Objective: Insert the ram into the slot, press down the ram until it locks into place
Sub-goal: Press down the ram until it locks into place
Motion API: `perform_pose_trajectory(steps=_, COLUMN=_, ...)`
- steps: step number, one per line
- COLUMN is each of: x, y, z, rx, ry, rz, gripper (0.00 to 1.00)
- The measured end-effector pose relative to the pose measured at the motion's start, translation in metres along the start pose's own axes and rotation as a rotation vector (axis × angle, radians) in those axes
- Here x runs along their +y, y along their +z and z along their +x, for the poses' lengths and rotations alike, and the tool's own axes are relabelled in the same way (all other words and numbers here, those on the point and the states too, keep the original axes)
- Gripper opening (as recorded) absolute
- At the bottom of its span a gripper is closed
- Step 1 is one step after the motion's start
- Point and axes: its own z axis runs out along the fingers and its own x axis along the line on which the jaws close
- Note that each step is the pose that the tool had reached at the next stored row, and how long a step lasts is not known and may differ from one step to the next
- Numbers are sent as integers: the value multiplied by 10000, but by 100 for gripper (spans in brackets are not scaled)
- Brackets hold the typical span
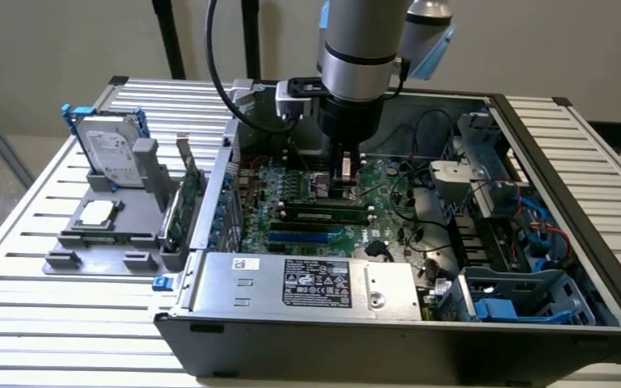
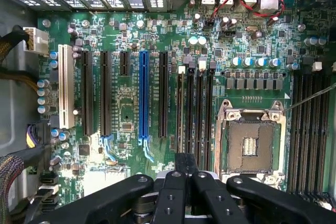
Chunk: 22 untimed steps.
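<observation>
Green ram (image 1: 319, 211) stands on edge at the exterior view's centre, just under the arm's jaws, drawn together; the wrist view shows its black slot (image 2: 181, 124) between the blue slot (image 2: 143, 98) and the processor socket (image 2: 251, 148).

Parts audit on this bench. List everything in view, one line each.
table: one, silver slats, under everything
case: one, black, open, on the table
motherboard: one, green, inside the case
ram: one, green with dark chips, on the motherboard near the gripper
black slots: several, parallel, beside the socket
blue slot: one, among the longer black connectors
white slot: one, at the board's edge
socket: one, silver frame, empty
power supply: one, silver, at the case's near side
fixture: one, grey, at the exterior view's left
hard drive: one, silver, on the fixture
card: one, green, upright in the fixture
arm: one, silver and black, above the case
gripper: one, black, over the motherboard
</observation>
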Motion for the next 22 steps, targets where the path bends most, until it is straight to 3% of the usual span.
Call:
perform_pose_trajectory(steps=19, x=0, y=0, z=0, rx=0, ry=0, rz=-14, gripper=11)
perform_pose_trajectory(steps=22, x=0, y=0, z=0, rx=-3, ry=264, rz=-14, gripper=11)
